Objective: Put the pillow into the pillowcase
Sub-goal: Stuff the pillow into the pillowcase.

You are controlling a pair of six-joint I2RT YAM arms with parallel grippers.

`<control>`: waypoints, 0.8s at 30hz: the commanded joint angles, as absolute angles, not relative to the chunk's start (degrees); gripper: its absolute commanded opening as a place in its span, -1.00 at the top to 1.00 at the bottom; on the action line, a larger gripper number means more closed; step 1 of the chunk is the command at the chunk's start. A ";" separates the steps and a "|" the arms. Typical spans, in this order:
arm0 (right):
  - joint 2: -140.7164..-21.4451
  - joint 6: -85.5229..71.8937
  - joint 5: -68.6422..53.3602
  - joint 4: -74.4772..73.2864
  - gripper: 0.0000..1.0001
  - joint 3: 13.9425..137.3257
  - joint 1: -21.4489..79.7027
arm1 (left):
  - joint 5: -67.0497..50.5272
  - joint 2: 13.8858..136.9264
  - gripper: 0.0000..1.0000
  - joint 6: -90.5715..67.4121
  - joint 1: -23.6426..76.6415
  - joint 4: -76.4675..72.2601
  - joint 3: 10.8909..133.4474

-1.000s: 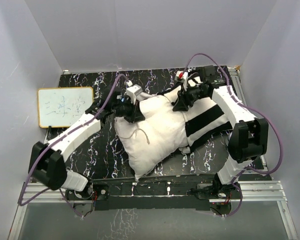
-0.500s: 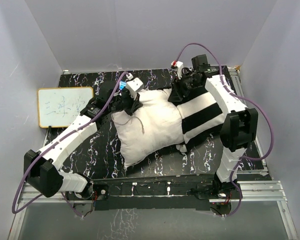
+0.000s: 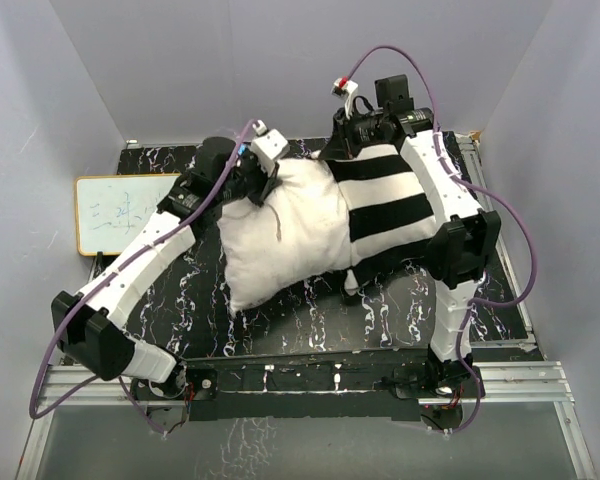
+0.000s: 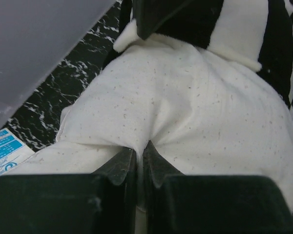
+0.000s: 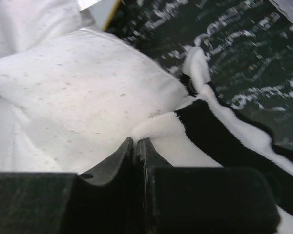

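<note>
The white pillow (image 3: 280,235) lies across the middle of the black marbled table, its right end inside the black-and-white striped pillowcase (image 3: 390,205). My left gripper (image 3: 263,190) is shut on a pinch of the pillow's fabric at its far left corner; the left wrist view shows the pillow (image 4: 185,112) bunched between the jaws of my left gripper (image 4: 140,153), with the pillowcase (image 4: 224,24) beyond. My right gripper (image 3: 338,150) is shut on the pillowcase's open edge at the far side. The right wrist view shows my right gripper (image 5: 136,142), the pillowcase's edge (image 5: 166,129) and the pillow (image 5: 73,97).
A small whiteboard (image 3: 125,213) lies at the table's left edge. White walls enclose the table at the back and sides. A metal rail (image 3: 490,190) runs along the right side. A cord (image 3: 280,222) hangs on the pillow.
Both arms have stretched toward the back wall, lifting and carrying pillow and pillowcase away from the near edge. The pillow now sits further back, with the pillowcase's stripes covering more of its right end.
</note>
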State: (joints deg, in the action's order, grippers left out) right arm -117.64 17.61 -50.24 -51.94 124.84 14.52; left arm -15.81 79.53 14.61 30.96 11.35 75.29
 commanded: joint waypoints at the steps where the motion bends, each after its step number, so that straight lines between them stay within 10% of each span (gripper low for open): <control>1: -114.22 -5.91 -75.31 -23.26 0.84 126.69 18.97 | -13.79 80.92 1.00 18.58 28.62 4.58 88.29; 8: -102.58 -67.48 -83.55 67.57 0.84 97.51 19.29 | -20.16 72.43 1.00 15.84 28.39 -0.46 78.72; 11: -95.59 -46.54 -85.18 49.48 0.84 80.37 17.22 | -23.06 66.87 1.00 9.93 28.37 -5.35 63.14; 16: -92.67 33.20 -64.68 -34.78 0.84 72.09 22.00 | -25.46 64.33 1.00 -0.12 29.24 -13.85 40.78; 24: -83.90 32.55 -60.91 -26.62 0.84 52.44 26.43 | -27.12 72.96 1.00 -4.64 34.05 -17.77 36.19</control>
State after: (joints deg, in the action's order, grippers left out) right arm -86.21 24.73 -62.17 -16.84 53.80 22.63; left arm -22.76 68.64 -0.40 30.17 -16.34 36.69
